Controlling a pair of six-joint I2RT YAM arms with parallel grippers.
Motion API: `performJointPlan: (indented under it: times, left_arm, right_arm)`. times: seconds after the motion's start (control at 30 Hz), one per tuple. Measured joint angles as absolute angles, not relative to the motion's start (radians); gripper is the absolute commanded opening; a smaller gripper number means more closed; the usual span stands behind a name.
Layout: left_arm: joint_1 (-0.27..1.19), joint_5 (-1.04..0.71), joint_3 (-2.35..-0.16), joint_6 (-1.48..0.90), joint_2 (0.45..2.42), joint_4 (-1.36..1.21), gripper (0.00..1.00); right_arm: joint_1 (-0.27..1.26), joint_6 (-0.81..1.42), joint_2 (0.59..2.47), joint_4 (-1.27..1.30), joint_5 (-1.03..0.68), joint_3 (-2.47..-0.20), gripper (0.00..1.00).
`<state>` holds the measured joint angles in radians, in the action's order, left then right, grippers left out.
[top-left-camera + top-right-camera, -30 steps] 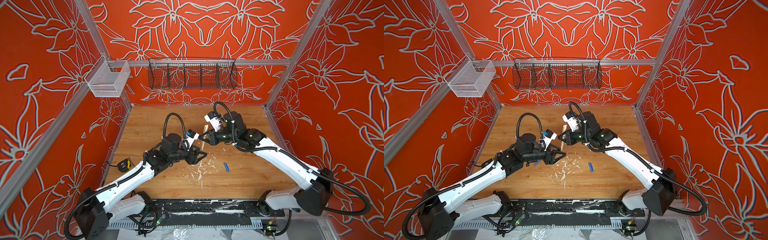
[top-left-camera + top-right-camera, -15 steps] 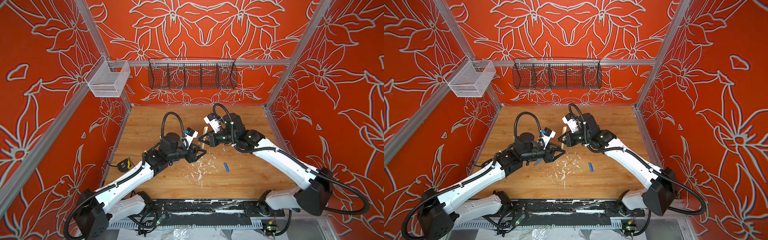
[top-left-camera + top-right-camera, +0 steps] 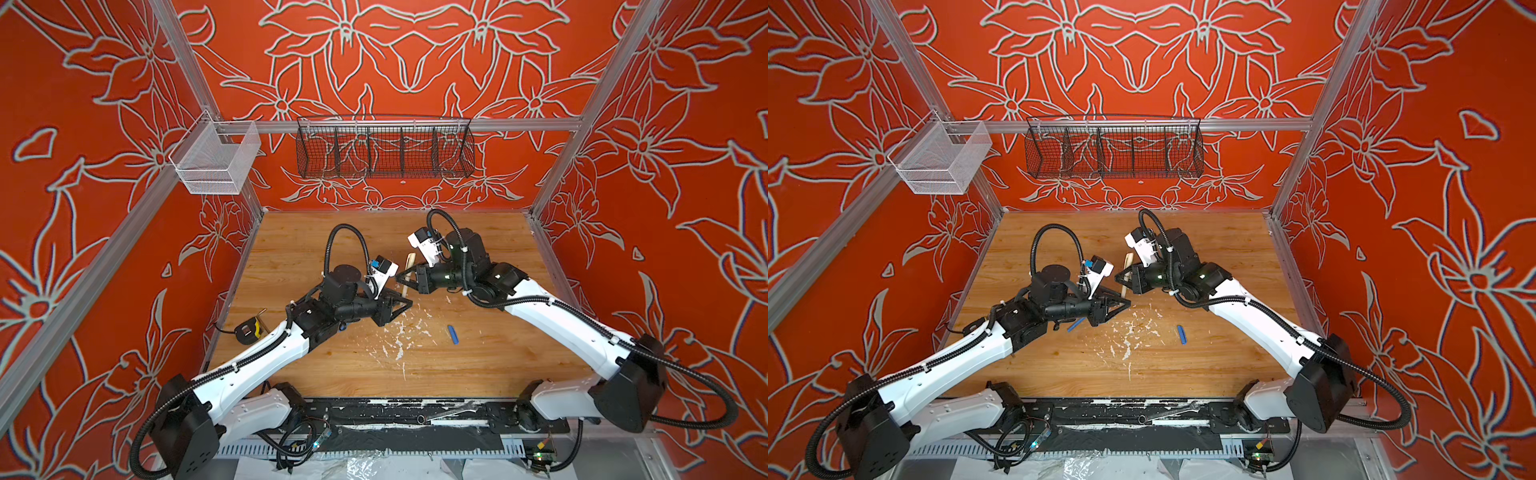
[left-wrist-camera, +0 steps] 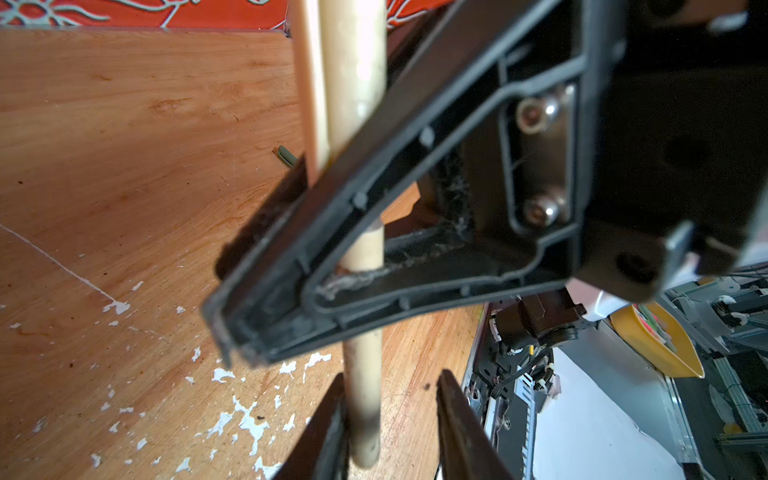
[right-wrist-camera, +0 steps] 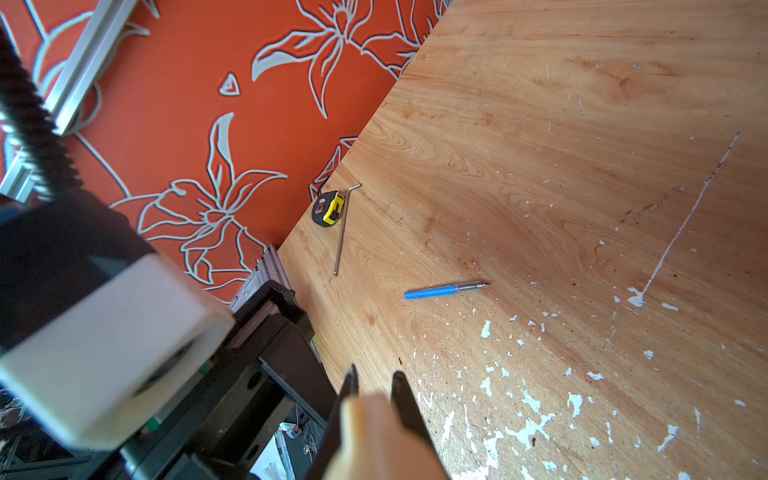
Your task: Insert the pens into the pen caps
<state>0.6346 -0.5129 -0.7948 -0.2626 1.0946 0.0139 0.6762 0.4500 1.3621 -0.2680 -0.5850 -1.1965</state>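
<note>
The right gripper (image 3: 401, 280) is clamped on the beige pen (image 3: 410, 264) and holds it off the wooden table (image 3: 478, 365) near the middle of the workspace, steeply tilted, its upper end leaning toward the back wall; in the right wrist view the beige barrel fills the narrow gap between the two dark fingers (image 5: 399, 390); the left gripper (image 3: 406, 302) sits just below and in front of it, tips pointing at the right gripper; in the left wrist view its fingers (image 4: 453, 415) stand partly apart on either side of the pen's lower end, one finger right against the barrel, the other with a clear gap, so it has no firm hold on it; whether a cap sits on the beige pen I cannot tell; the blue pen (image 3: 1076, 325) lies flat on the table under the left arm's wrist; the blue cap (image 3: 453, 334) lies well apart from it, in front of the right arm, beside a patch of white flecks; an olive green cap (image 4: 286, 156) lies on the bare wood farther back; a yellow tape measure (image 5: 328, 208) and a hex key (image 5: 343, 232) lie touching at the table's left edge.
</note>
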Motion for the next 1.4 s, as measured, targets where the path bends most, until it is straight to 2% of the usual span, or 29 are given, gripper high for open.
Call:
performJointPlan:
  times: [0.27,0.57,0.77,0.87,0.9,0.93,1.27,1.3,1.33,1.4]
  left_arm:
    - [0.635,-0.516,-0.795,-0.262,1.103,0.017,0.25]
    - [0.635,-0.492,-0.795,-0.263,1.103,0.018,0.28]
    - [0.635,-0.484,-0.795,-0.264,1.103,0.018,0.27]
    - [0.635,-0.484,-0.795,-0.268,1.103,0.017,0.18]
    - [0.635,-0.484,-0.795,-0.268,1.103,0.017,0.07]
    - [0.635,-0.481,-0.795,-0.273,1.103,0.016,0.00]
    - [0.635,-0.466,-0.790,-0.275,1.103,0.011,0.00]
    - [0.635,-0.465,-0.789,-0.276,1.103,0.009,0.00]
    - [0.635,-0.465,-0.788,-0.276,1.103,0.007,0.00]
    - [0.635,-0.464,-0.787,-0.279,1.103,0.004,0.00]
  right_arm:
    - [0.676,0.451,1.351,-0.248,-0.584,-1.195,0.00]
    - [0.676,0.450,1.351,-0.249,-0.584,-1.195,0.00]
    - [0.676,0.450,1.351,-0.249,-0.585,-1.195,0.00]
    - [0.676,0.450,1.351,-0.249,-0.585,-1.195,0.00]
    - [0.676,0.450,1.351,-0.249,-0.585,-1.195,0.00]
    - [0.676,0.450,1.351,-0.248,-0.586,-1.194,0.00]
    - [0.676,0.457,1.351,-0.227,-0.585,-1.182,0.00]
    - [0.675,0.456,1.351,-0.227,-0.585,-1.181,0.07]
    - [0.676,0.456,1.351,-0.228,-0.585,-1.181,0.19]
    - [0.676,0.451,1.344,-0.236,-0.580,-1.180,0.37]
